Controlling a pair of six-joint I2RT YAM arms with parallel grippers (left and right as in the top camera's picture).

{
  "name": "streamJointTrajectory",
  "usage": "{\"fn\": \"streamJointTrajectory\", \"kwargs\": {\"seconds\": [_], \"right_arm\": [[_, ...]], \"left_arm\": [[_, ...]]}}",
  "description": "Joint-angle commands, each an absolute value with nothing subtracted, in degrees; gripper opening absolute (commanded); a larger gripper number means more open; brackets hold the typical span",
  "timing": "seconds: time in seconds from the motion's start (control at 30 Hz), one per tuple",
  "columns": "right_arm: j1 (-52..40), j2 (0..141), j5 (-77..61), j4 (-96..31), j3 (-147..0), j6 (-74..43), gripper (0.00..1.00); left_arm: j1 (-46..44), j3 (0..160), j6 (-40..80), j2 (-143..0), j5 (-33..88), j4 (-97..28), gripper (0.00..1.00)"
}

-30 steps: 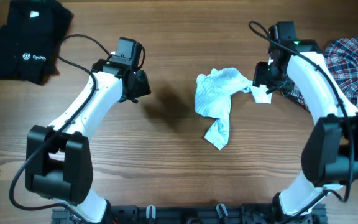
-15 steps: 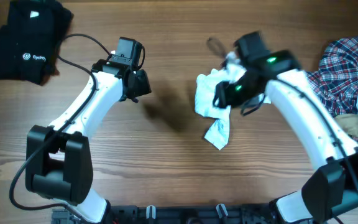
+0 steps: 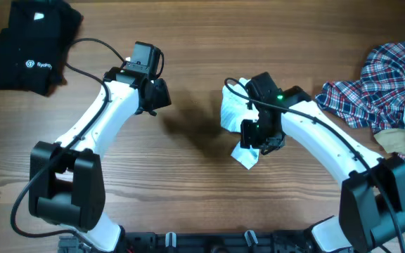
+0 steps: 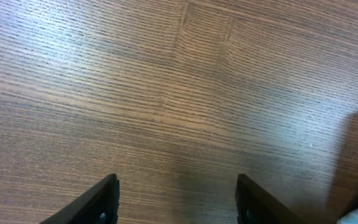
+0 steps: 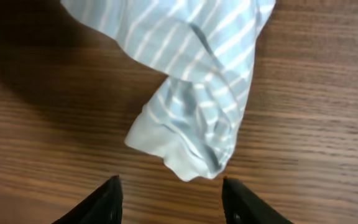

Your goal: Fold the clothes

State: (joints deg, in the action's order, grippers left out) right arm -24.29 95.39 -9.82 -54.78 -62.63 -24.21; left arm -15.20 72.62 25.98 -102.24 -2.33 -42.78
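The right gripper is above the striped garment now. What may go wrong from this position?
1. The right gripper is open at the edge of the bunched corner of the striped garment. Closing here may pinch several layers, or miss the cloth entirely.
2. The garment lies crumpled, and the left gripper hovers open over bare table, away from it. Lifting with one arm may only drag the garment instead of spreading it.

Overhead view: fixed above the bench [image 3: 188, 176], facing straight down, with both arms in frame. Left wrist view: close above bare wood, facing down, left claw [image 4: 176, 202] tips at the lower edge. Right wrist view: close above the pale-blue striped garment [image 5: 191, 93] — shared with the overhead view at bench centre.
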Motion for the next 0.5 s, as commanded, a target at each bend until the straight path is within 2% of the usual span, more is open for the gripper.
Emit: {"fn": "streamJointTrajectory", "kwargs": {"seconds": [0.0,0.47], "right_arm": [[-24.4,95.9,-7.3,-52.1,-59.6,-25.8,0.52],[-24.4,99.2,-3.8,-50.0,-57.8,-28.2,0.52]], "left_arm": [[-14.8,73.4,25.8,-102.5,-3.3,-42.8,0.59],[-14.8,73.4,25.8,-102.5,-3.3,-43.1,0.59]]}}
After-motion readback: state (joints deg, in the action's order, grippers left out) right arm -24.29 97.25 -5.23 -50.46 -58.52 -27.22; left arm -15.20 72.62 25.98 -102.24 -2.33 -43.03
